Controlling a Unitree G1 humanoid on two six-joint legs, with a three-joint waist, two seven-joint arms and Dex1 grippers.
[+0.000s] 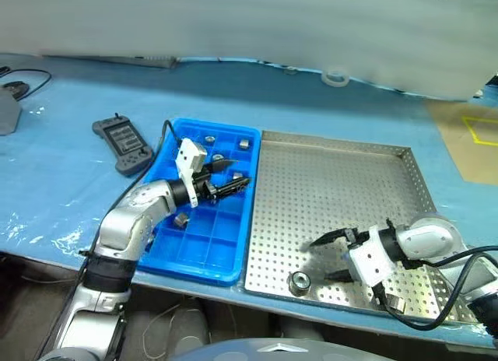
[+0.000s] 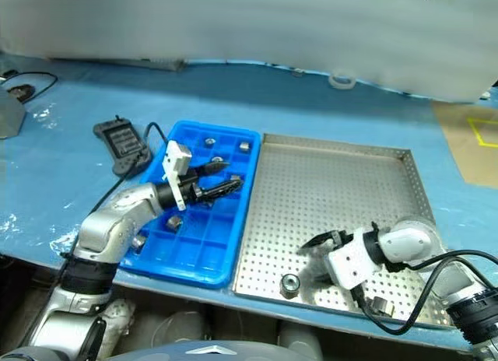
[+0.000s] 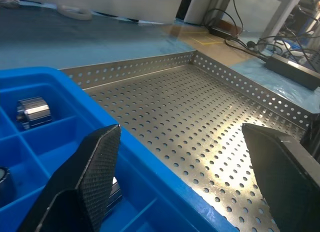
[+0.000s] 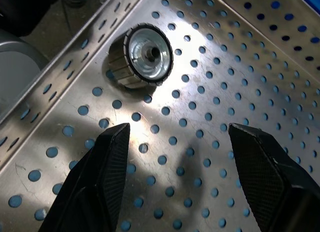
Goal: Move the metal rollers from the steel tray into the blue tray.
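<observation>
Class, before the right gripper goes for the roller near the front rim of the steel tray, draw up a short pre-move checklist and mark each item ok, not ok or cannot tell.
1. Right gripper open and empty: ok.
2. Roller lies free on the steel tray, nothing touching it: ok.
3. Roller between the right fingers: not ok; in the right wrist view it sits ahead of them, beside the tray's rim.
4. Left gripper open, over the blue tray, away from the pick: ok.
5. Blue tray has empty compartments: ok.
6. Second roller by the right arm is reachable: cannot tell.
</observation>
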